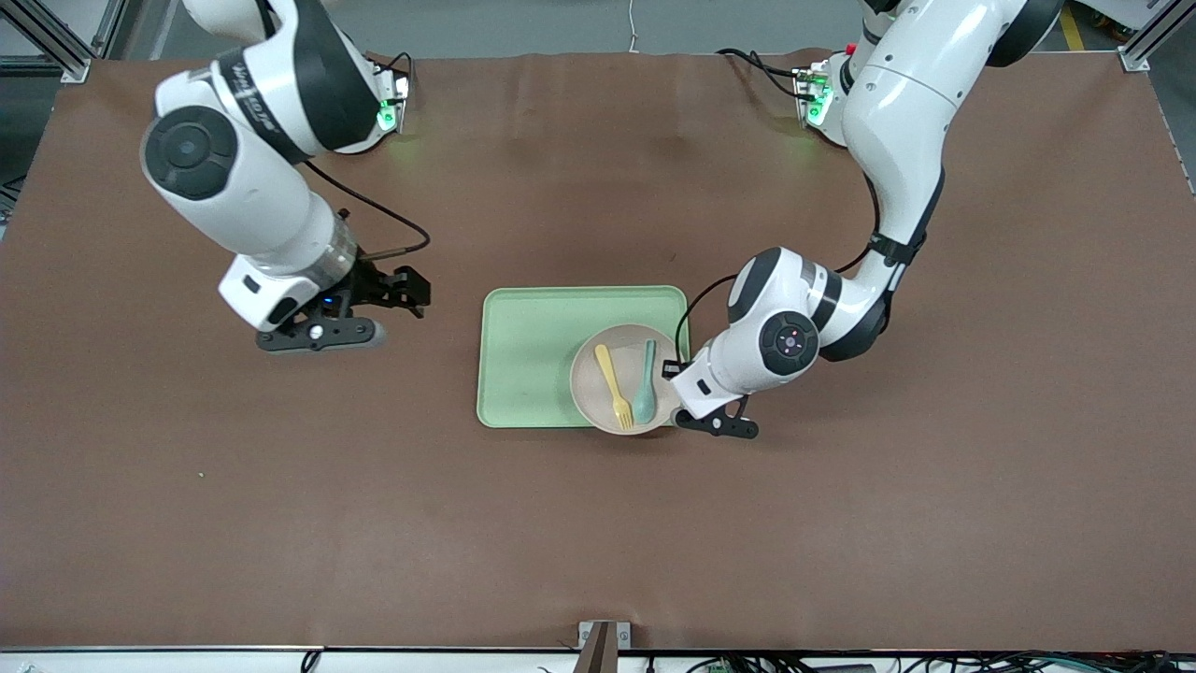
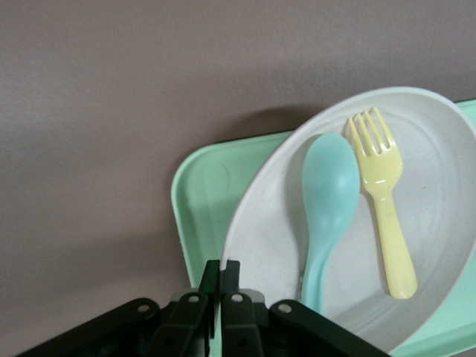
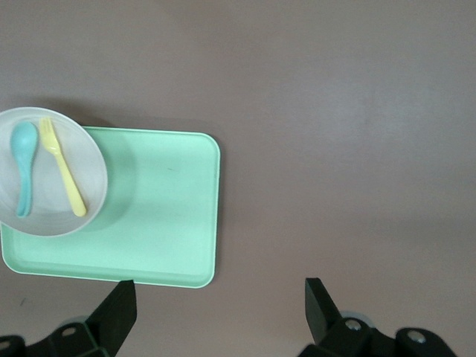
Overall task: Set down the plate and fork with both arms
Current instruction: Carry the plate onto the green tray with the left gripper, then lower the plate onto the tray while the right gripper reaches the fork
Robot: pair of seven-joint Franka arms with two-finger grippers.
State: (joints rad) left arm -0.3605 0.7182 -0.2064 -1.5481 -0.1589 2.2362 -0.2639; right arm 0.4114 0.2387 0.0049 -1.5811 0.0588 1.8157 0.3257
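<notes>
Low centre of the front view, the left pincer [image 1: 680, 408] pinches the plate [image 1: 624, 379] at its rim, apparently; fork [image 1: 612, 376] and teal spoon [image 1: 645, 383] lie on it, over the green tray [image 1: 533, 355]. Mid-left, the right pincer [image 1: 411, 297] waits agape above bare table [image 1: 280, 486].

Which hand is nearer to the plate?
Left. The left hand is shut on the plate rim; the right hand waits open over the table, off the tray.
</notes>
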